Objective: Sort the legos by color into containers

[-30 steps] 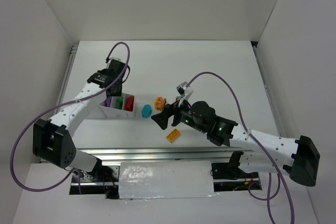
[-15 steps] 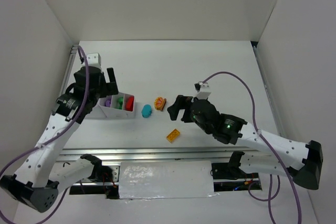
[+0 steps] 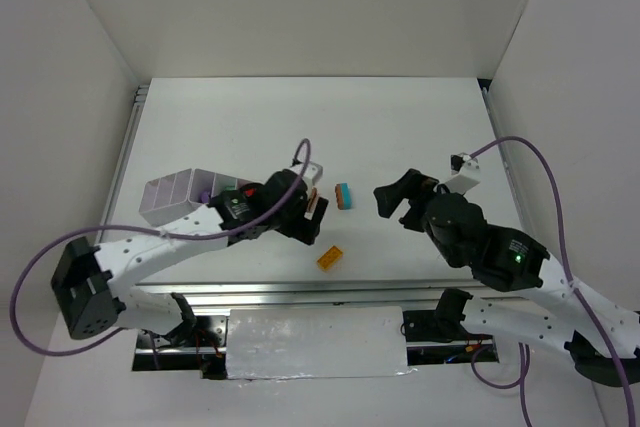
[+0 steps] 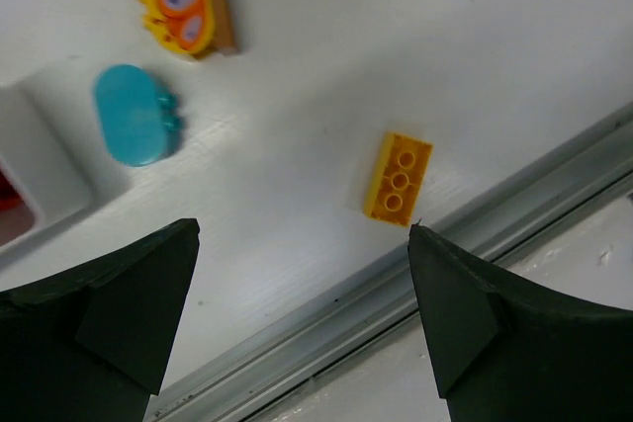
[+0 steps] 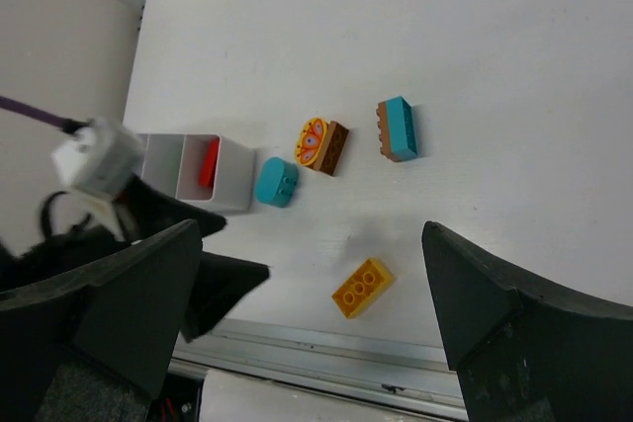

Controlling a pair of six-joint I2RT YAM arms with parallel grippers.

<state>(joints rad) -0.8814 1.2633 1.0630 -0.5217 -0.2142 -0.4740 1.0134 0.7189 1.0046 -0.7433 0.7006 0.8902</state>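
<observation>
The left claw (image 4: 302, 234) hangs released, jaws wide and holding nothing, over the loose legos in the middle of the worktop (image 3: 300, 127). The right claw (image 5: 312, 234) is also released and empty, off to the right.

The yellow brick (image 4: 399, 177) sits nearly between the left fingers, so it looks like the next pick. It lies askew, close to the metal rail (image 4: 346, 308) at the near edge. A good grasp would turn the wrist until the jaws face the brick's long sides, then come straight down, keeping the near finger clear of the rail. Closing on the short ends risks spinning it away.

The teal oval (image 4: 134, 127) lies just beside the right end of the white tray (image 5: 237, 185), which stands at the left with a red brick (image 5: 208, 162) in one compartment. The orange oval (image 4: 183, 2) and the teal-and-brown brick (image 5: 398, 128) lie farther back.

No brand, label or lettering can be read. The orange oval bears only a printed pattern.
</observation>
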